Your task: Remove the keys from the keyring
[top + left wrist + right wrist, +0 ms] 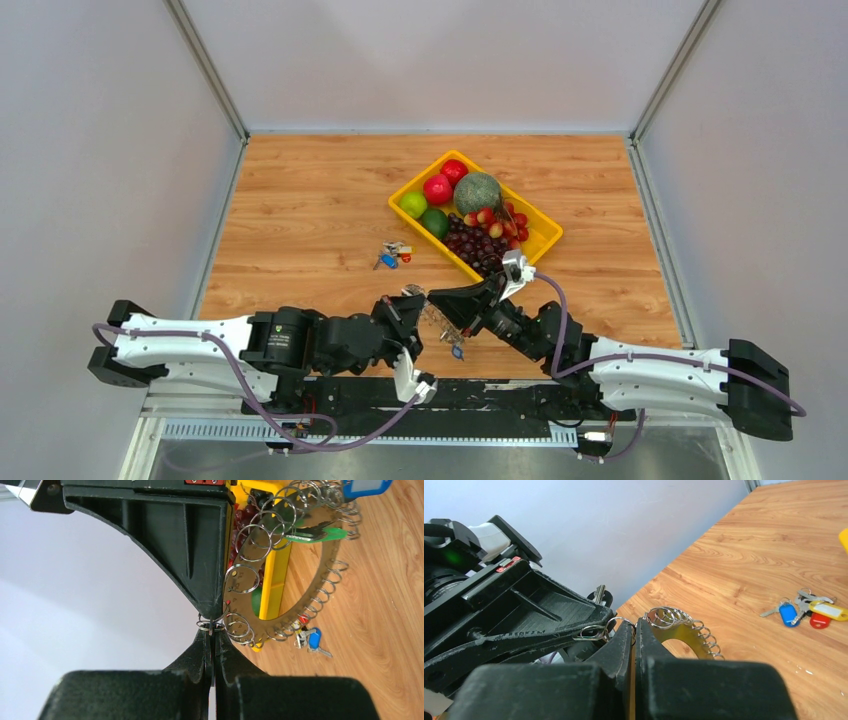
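Note:
The keyring (443, 325) is a flat ring edged with many small silver split rings, held in the air between my two grippers. My left gripper (211, 630) is shut on one small split ring at its rim; it is at centre left in the top view (415, 308). My right gripper (634, 625) is shut on a small split ring at the rim, tip to tip with the left (440, 297). The green-capped key (320, 533) and the blue-capped key (367, 489) hang on the lower side of the keyring (310, 600). The blue key dangles below it (457, 351).
A small loose bunch of keys with blue and red caps (391, 255) lies on the wooden table beyond the grippers (804, 611). A yellow tray (545, 240) with apples, a melon, limes and grapes stands at the back right.

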`<state>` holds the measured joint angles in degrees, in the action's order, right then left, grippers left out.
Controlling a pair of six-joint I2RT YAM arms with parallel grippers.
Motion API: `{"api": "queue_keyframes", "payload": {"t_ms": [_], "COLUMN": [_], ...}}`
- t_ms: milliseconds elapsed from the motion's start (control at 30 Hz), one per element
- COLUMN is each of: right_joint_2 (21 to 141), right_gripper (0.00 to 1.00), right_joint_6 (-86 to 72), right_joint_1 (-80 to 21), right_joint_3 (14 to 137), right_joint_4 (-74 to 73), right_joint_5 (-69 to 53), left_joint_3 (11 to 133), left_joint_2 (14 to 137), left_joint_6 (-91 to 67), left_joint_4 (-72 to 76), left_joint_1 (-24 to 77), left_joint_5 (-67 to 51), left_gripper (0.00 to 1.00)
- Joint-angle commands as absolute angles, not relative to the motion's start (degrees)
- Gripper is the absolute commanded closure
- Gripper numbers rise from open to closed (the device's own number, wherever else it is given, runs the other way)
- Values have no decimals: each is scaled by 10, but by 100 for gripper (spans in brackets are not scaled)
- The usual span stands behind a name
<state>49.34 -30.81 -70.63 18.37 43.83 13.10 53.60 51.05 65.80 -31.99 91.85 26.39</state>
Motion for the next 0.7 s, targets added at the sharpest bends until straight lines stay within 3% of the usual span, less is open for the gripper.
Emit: {"api": "queue_keyframes", "payload": {"t_ms": [0,667], "right_joint_2": [471,453], "right_gripper": [100,100], "right_joint_6": [-326,-330], "right_joint_1": [-693,-699], "right_joint_3": [201,182], "right_joint_4": [550,588], "right_joint_5": [265,294], "left_joint_3": [519,507], "left_joint_2": [534,595], "left_joint_6": [630,615], "left_joint_4": [-344,-313], "left_joint_1": [961,1007], "left_joint_5": [150,93], "left_gripper": [100,100]}}
